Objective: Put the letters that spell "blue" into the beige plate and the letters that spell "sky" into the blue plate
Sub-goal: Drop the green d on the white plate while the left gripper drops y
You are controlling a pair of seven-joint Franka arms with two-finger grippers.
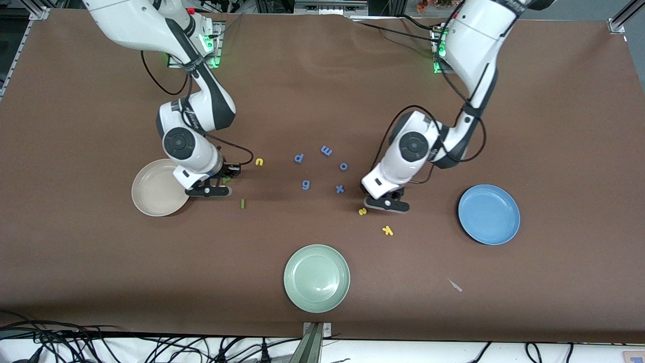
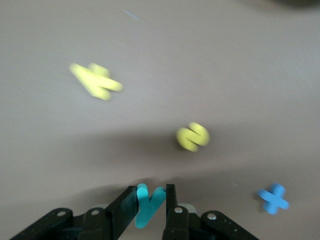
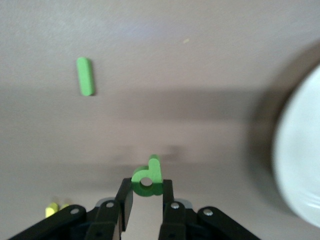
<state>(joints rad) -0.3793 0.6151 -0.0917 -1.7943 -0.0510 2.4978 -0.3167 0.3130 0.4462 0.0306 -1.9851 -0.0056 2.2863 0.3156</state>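
Table [image 1: 75, 252] space is covered by a brown sheet, and two white arms are reached down onto it. Three plates are set well apart on it: the beige plate [image 1: 151, 194] toward the right arm's end, the blue plate [image 1: 489, 214] toward the left arm's end, and a pale green plate [image 1: 316, 278] between them, nearest to the front camera. Both task plates are seen with nothing in them. The right claw [image 3: 146, 192] is held low just beside the beige plate, and the green b [image 3: 147, 177] is gripped between its fingers. The left claw [image 2: 150, 202] is held low over the table near the yellow s [image 1: 362, 212], and the teal y [image 2: 147, 204] is pinched tight between its fingers. The yellow k [image 1: 387, 231] is laid a bit nearer to the front camera than the yellow s. The green l [image 1: 242, 203] is laid near the right claw, and the yellow u [image 1: 259, 162] is found farther from the front camera than that bar. Five small blue letters [image 1: 322, 169] are spread on the table between the two arms. The orange e cannot be seen.
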